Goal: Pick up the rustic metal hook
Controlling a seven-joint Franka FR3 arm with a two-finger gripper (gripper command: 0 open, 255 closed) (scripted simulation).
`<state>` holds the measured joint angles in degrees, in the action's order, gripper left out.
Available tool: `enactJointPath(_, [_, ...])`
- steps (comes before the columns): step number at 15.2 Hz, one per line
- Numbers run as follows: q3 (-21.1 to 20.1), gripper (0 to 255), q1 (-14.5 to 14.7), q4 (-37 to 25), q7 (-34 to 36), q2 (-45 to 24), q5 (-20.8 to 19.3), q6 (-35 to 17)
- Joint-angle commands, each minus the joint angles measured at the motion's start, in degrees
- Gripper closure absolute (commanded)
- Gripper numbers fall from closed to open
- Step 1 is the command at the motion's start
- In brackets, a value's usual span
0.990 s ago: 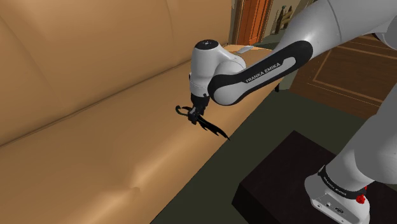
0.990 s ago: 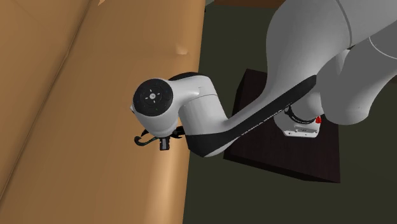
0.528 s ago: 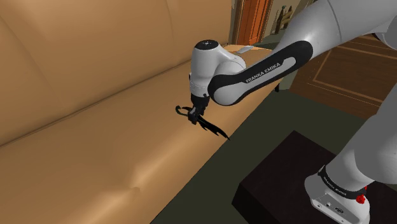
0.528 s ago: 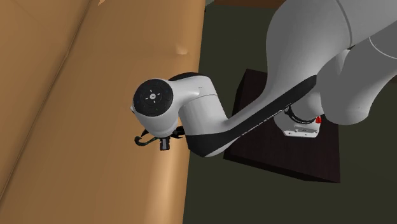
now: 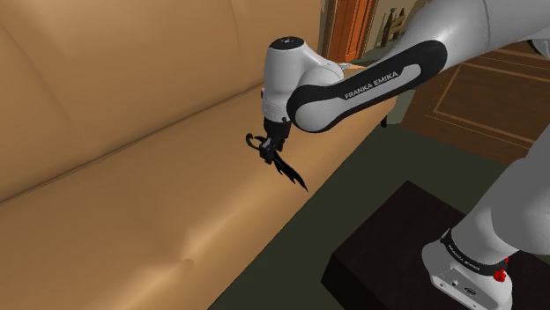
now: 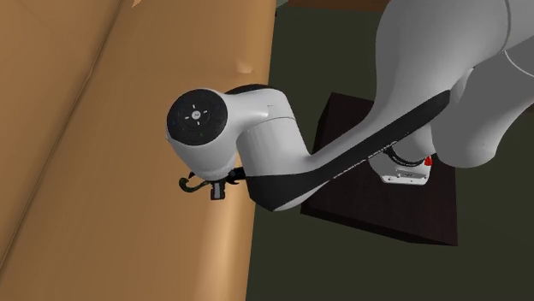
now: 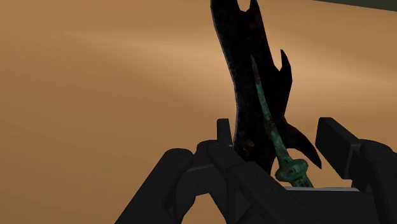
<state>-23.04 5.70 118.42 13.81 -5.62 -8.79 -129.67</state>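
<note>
Just above centre in the shoulder view, the black pincer (image 5: 270, 151) is clamped on the dark, spiky hook (image 5: 287, 171). It slants toward the lower right, over the front edge of the tan sofa seat (image 5: 132, 220). Seen from the wrist, a greenish twisted stem runs along it.

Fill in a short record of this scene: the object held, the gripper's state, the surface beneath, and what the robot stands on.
object: dark metal hook with spiky barbs and a greenish twisted rod
gripper: all-black two-finger gripper, shut on the hook
hook's pose: tail points to the shoulder view's lower right, curl to its left
surface beneath: tan sofa seat, near its front edge
base: dark box stand
</note>
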Motion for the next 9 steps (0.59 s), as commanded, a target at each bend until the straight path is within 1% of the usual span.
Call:
enactJointPath(1, [-0.06,255,-0.1,-0.64,-0.55,0.93,0.65,1.48])
enactJointPath(7, [-0.15,255,-0.22,-3.3,-1.68,2.78,1.95,5.75])
enactJointPath(9, [-0.15,255,-0.22,-3.37,-1.71,2.83,1.98,5.86])
